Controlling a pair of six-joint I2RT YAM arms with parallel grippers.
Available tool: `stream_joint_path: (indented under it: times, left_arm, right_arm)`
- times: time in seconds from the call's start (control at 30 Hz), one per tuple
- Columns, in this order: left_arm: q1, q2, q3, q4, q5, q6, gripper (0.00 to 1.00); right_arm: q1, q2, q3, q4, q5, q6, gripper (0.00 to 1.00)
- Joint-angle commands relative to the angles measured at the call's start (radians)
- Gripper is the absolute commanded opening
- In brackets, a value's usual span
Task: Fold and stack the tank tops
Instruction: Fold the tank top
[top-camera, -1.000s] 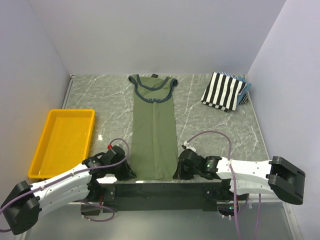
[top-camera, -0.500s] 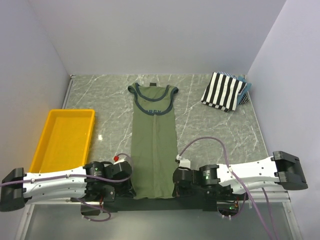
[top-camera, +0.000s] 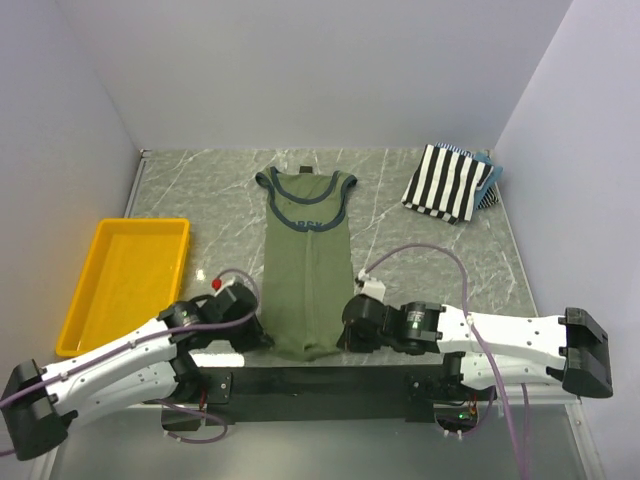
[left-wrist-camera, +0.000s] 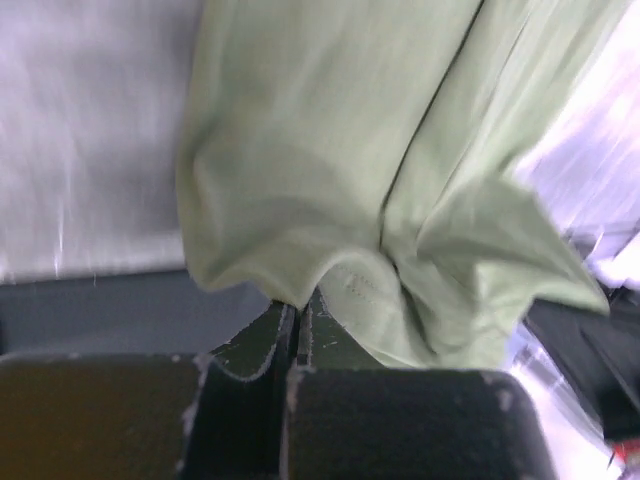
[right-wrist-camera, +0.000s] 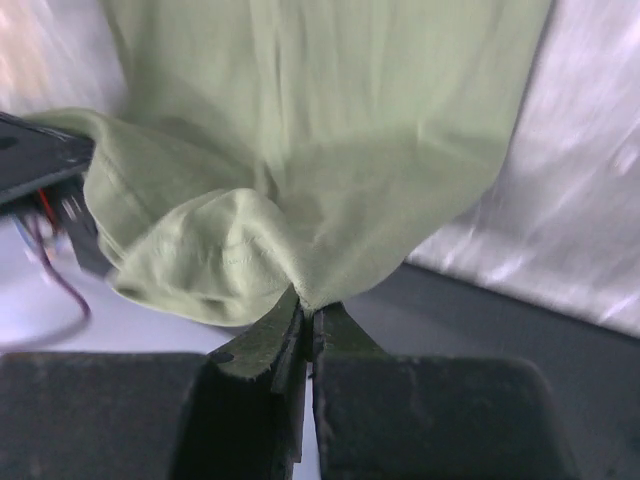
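Observation:
An olive-green tank top (top-camera: 309, 270) with navy trim lies lengthwise down the middle of the table, neck at the far end. My left gripper (top-camera: 262, 338) is shut on its near left hem corner (left-wrist-camera: 300, 295). My right gripper (top-camera: 347, 335) is shut on the near right hem corner (right-wrist-camera: 308, 300). The hem is lifted and bunched between them, sagging in folds in both wrist views. A folded black-and-white striped tank top (top-camera: 449, 181) rests at the far right.
A yellow plastic tray (top-camera: 92, 290) stands at the left edge of the table. Something blue (top-camera: 492, 178) peeks out from under the striped top. Grey walls close in the table on the left, far and right sides. The dark base rail (top-camera: 320, 382) runs along the near edge.
Both grippers pulled the hem back toward the near edge, then moved it forward again and lifted it, so the near end is now bunched. The neck end slid slightly nearer.

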Motion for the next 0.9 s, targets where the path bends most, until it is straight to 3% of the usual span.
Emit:
stream_joint_path:
  times: [0.0, 0.37, 0.63, 0.87]
  left_arm:
    - [0.114, 0.07, 0.094, 0.082, -0.037, 0.191, 0.0]
    - [0.389, 0.338, 0.325, 0.226, -0.068, 0.429, 0.0]
    - [0.531, 0.516, 0.44, 0.388, -0.055, 0.487, 0.0]
    - [0.602, 0.809, 0.596, 0.468, 0.005, 0.537, 0.0]
  right_arm:
    - [-0.077, 0.005, 0.071, 0.003, 0.095, -0.114, 0.0]
    - [-0.33, 0.132, 0.231, 0.101, 0.169, -0.348, 0.0]
    - [-0.49, 0.361, 0.427, 0.224, 0.134, -0.513, 0.0]
    - [-0.629, 0.565, 0.584, 0.276, 0.025, -0.586, 0.0]
